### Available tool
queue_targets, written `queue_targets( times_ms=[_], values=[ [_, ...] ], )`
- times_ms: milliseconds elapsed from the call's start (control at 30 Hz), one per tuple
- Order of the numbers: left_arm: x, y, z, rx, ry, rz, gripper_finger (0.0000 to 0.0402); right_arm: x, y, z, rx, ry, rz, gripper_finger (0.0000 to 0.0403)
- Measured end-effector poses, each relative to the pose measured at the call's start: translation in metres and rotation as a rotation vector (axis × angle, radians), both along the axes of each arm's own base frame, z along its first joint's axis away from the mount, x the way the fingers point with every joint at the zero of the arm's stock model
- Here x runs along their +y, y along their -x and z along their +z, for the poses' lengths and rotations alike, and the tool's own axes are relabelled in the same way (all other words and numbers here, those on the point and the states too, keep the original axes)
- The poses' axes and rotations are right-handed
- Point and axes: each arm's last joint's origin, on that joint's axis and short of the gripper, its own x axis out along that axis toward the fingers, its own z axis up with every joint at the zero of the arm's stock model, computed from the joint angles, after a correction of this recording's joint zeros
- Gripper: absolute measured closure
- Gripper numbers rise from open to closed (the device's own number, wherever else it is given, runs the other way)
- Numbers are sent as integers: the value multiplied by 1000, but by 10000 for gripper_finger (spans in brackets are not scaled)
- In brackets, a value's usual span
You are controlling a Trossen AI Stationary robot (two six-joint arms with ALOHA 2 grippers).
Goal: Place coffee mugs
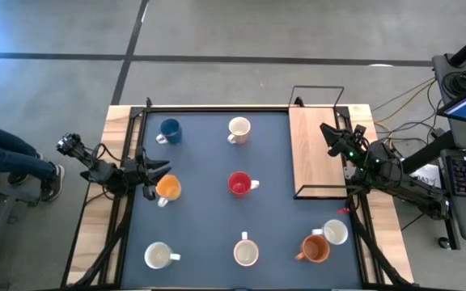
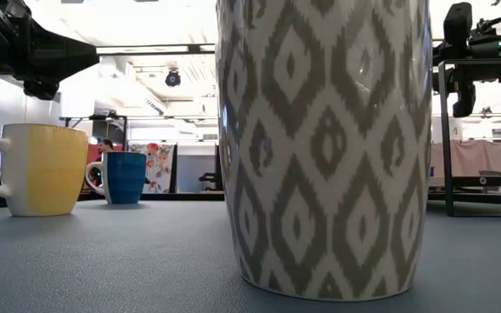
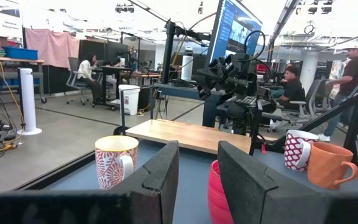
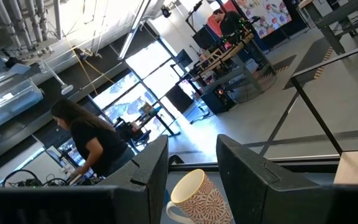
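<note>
Eight mugs stand upright on their bases on the dark mat. In the high view they are the blue mug, a patterned white mug, an orange mug, the red mug, two white mugs, a second orange mug and another white mug. My left gripper is open and hovers just above the first orange mug. My right gripper is open, raised over the wooden board's right edge.
A wooden board in a black wire frame lies on the table's right side. The table's black rails run along the mat's edges. A patterned mug stands close before the low camera. People sit in the room beyond the table.
</note>
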Motion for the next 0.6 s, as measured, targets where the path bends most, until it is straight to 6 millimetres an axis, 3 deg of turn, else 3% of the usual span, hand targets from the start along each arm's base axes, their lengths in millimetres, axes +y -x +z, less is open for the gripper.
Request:
queue_targets(
  times_ms=[600],
  values=[
    [0, 0, 0, 1, 0, 0, 306, 0, 1, 5, -29, 43, -1, 278]
  ],
)
